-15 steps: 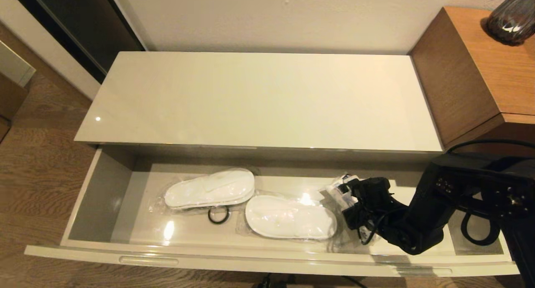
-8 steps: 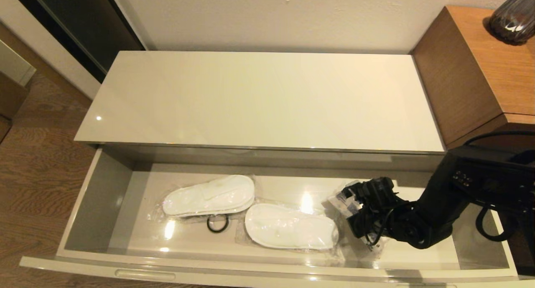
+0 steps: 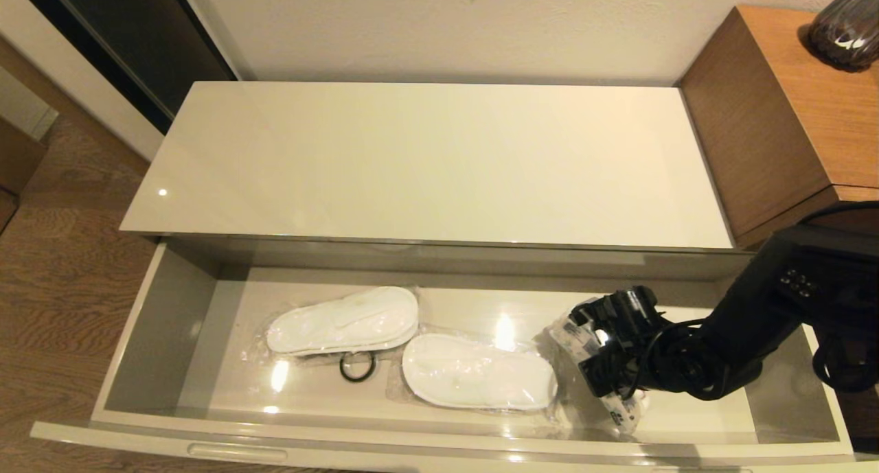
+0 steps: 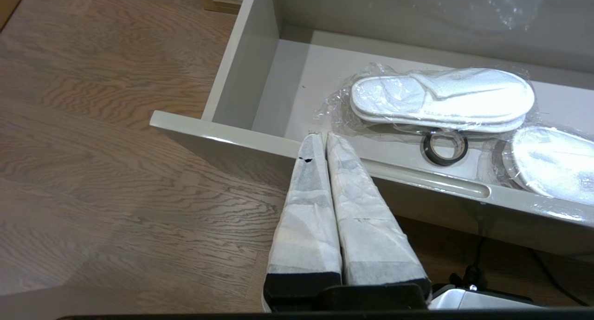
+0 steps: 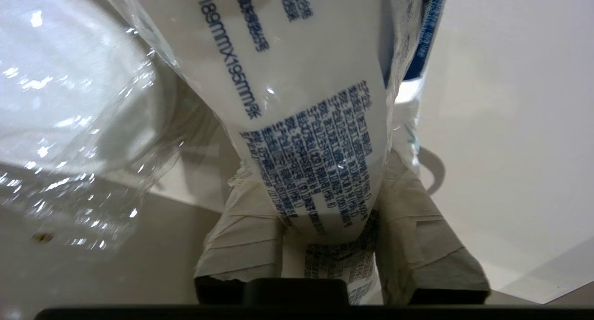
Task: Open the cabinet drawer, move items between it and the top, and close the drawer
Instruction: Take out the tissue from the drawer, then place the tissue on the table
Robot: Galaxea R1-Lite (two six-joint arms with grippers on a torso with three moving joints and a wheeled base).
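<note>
The cabinet drawer point(image 3: 165, 336) stands pulled out, grey-beige inside. Two white slippers in clear wrap lie on its floor, one point(image 3: 343, 320) left of centre, the other point(image 3: 477, 371) beside it; the left wrist view shows the first slipper point(image 4: 441, 94). My right gripper point(image 3: 594, 342) reaches into the drawer's right part, shut on the tissue pack point(image 3: 628, 408). Its taped fingers point(image 5: 241, 204) pinch the blue-printed tissue pack point(image 5: 297, 78). Whether the pack touches the floor I cannot tell. The cream top point(image 3: 426, 157) is bare. My left gripper point(image 4: 320, 136) hangs shut before the drawer front point(image 4: 232, 134).
A small black ring point(image 3: 357, 368) lies between the slippers, and the left wrist view catches that ring point(image 4: 444, 148) too. The brown wooden unit point(image 3: 790, 116) with a dark vase point(image 3: 848, 27) stands at the right. Wooden floor point(image 3: 62, 281) lies to the left.
My right arm has swung to the right and its elbow has risen. The tissue pack in the gripper has shifted right and tilted. The drawer front sits slightly nearer.
</note>
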